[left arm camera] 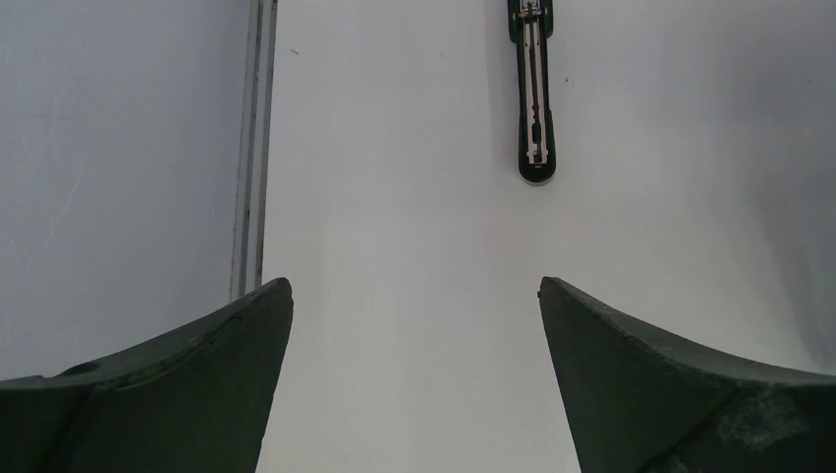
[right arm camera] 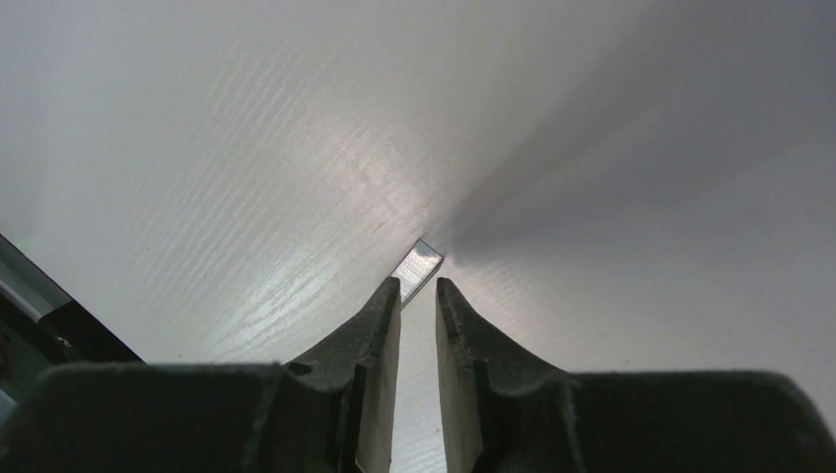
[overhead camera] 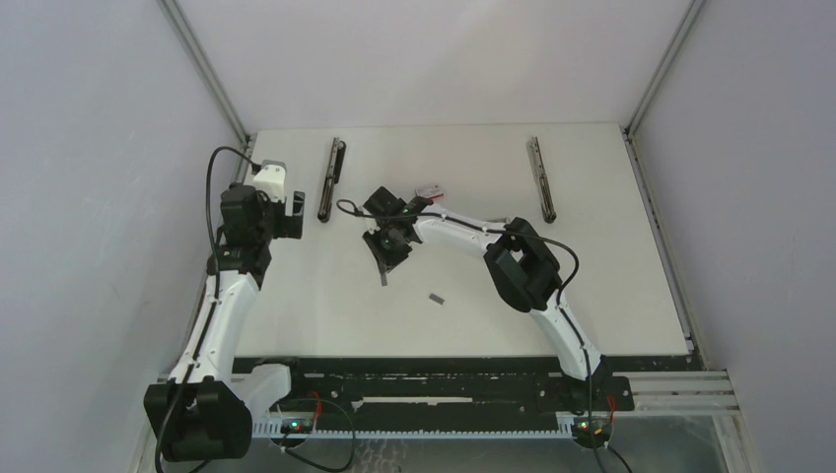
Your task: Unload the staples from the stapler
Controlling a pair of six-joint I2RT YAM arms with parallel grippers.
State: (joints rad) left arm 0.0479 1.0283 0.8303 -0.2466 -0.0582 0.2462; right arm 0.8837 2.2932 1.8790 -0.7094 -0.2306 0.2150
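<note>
Mid-table, a little left of centre: the right gripper (overhead camera: 386, 248) reaches down to the white table (overhead camera: 592, 296), its jaws drawn in to a thin slit. In the wrist view the right gripper (right arm camera: 419, 286) has a shiny strip of staples (right arm camera: 418, 264) lying right at its tips, the near end against the left-hand finger (right arm camera: 380, 315). Cannot tell whether the strip is pinched or only touched. From above, the strip (overhead camera: 383, 274) shows as a thin dark sliver just beyond the fingers. A short grey piece (overhead camera: 436, 296) lies apart on the near side. Far left, an opened stapler (overhead camera: 330, 177) lies flat, its metal channel facing up. A second stapler (overhead camera: 540, 179) lies far right. A small red-and-white box (overhead camera: 429, 189) sits behind the right wrist. The left gripper (overhead camera: 281, 212) hovers near the opened stapler (left arm camera: 533, 99), its jaws spread wide with nothing between them (left arm camera: 414, 296).
</note>
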